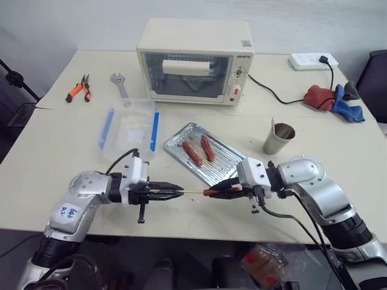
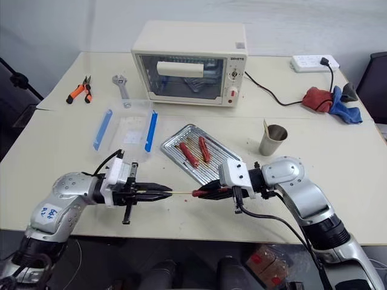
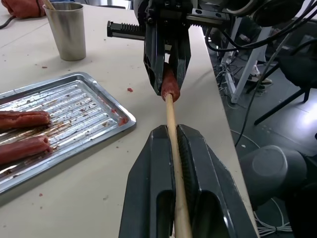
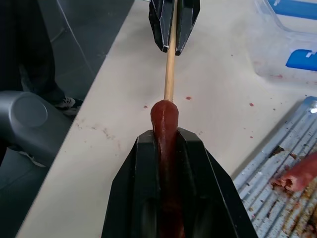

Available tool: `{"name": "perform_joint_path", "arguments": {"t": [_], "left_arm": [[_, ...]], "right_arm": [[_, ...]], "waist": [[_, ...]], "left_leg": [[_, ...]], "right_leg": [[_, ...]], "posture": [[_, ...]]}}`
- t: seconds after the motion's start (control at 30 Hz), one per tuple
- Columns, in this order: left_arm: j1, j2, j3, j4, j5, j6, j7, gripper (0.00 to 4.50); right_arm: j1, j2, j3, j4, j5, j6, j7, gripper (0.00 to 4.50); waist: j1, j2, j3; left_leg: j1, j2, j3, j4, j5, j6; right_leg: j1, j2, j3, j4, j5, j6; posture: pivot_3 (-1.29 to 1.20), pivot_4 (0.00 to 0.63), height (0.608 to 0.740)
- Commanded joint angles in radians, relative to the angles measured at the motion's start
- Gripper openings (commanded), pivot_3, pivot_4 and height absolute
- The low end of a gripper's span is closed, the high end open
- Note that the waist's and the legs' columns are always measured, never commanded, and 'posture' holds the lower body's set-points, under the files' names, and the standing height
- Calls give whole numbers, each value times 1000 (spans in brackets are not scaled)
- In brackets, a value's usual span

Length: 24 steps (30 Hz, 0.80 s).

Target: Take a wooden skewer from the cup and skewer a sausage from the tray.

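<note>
Two pincers (image 1: 175, 192) (image 1: 213, 193), clamped on skewer (image 1: 192, 191) and sausage (image 3: 170, 88), meet above the beige table (image 1: 54, 151).

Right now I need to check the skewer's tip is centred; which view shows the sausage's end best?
Right wrist view: sausage end faces the left gripper, wooden skewer meeting it. Left wrist shows it farther off; head views show it tiny.

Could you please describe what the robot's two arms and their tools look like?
Both arms have rounded silver-grey shells over black ribbed sleeves, white wrist blocks and looping black cables. The left tool and right tool each have two black tapered fingers. The left arm's shell carries blue handwriting.
</note>
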Motion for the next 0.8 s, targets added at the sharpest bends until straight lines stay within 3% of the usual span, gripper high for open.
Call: {"name": "perform_joint_path", "arguments": {"t": [0.03, 0.47, 0.7, 0.73, 0.8], "left_arm": [[-48, -47, -71, -5, 23, -15, -7, 0], [-168, -197, -155, 89, 99, -5, -38, 0], [-146, -152, -59, 100, 87, -5, -55, 0], [-137, -132, -37, 102, 84, -6, -61, 0], [-116, -100, -5, 96, 73, -7, -70, 0]], "right_arm": [[-40, 45, 24, -36, 14, -6, -3, 288], [-95, 137, 52, -35, 6, 31, 12, 288], [-53, 78, -18, -69, 16, 127, -8, 288], [-38, 58, -35, -73, 20, 126, 1, 870], [-6, 27, -59, -79, 20, 101, 16, 1396]], "waist": [[0, 0, 0], [0, 0, 0], [0, 0, 0], [1, 0, 0], [0, 0, 0]], "left_leg": [[0, 0, 0, 0, 0, 0], [0, 0, 0, 1, 0, 0], [0, 0, 0, 1, 0, 0], [0, 0, 0, 1, 0, 0], [0, 0, 0, 1, 0, 0]], "right_leg": [[0, 0, 0, 0, 0, 0], [0, 0, -1, 1, 0, 0], [0, 0, -1, 2, 0, 0], [0, 0, 0, 2, 0, 0], [0, 0, 0, 2, 0, 0]], "posture": [[0, 150, 740], [0, 150, 740], [0, 150, 740], [0, 150, 740], [0, 150, 740]]}}
